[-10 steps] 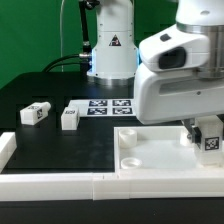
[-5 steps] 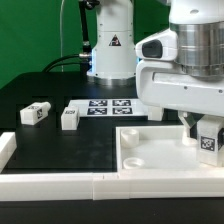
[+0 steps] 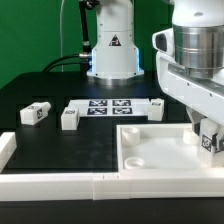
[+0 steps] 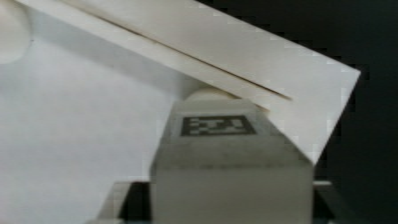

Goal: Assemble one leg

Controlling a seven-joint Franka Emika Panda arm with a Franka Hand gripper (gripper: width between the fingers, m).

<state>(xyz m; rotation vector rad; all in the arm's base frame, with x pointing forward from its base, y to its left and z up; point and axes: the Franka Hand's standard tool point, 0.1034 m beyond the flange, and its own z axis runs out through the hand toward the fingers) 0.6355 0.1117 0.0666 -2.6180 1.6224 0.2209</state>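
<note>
The wide white casing (image 3: 195, 65) above my gripper (image 3: 211, 143) has swung toward the exterior view's right. That uncovers a small white tagged block (image 3: 157, 107) at the end of the marker board (image 3: 108, 105).

leg (image 4: 228, 170): grey-white block, square black-and-white tag (image 4: 217, 125) on its face. claw (image 4: 226, 203) clamps it, one dark finger (image 4: 127, 206) tight on each side. white panel (image 4: 89, 120) lies behind the leg, its raised edge running diagonally past the leg's tagged end. dark surface (image 4: 338, 30) beyond that edge.
</note>
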